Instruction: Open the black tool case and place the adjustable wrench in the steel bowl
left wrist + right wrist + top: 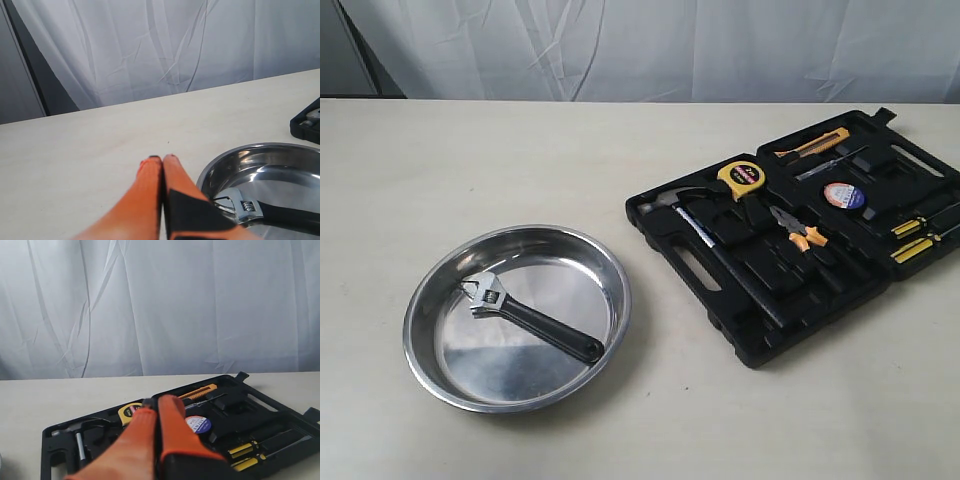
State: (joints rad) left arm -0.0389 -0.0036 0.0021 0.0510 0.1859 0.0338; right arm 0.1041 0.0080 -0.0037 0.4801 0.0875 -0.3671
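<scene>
The black tool case lies open flat on the right of the table, also in the right wrist view. The adjustable wrench rests inside the steel bowl at the left front, silver head to the left, black handle to the right. In the left wrist view the wrench and bowl lie just beside my left gripper, which is shut and empty. My right gripper is shut and empty, raised in front of the open case. Neither gripper shows in the exterior view.
The case holds a hammer, yellow tape measure, orange-handled pliers, orange utility knife, a tape roll and yellow-black screwdrivers. A white curtain hangs behind the table's far edge.
</scene>
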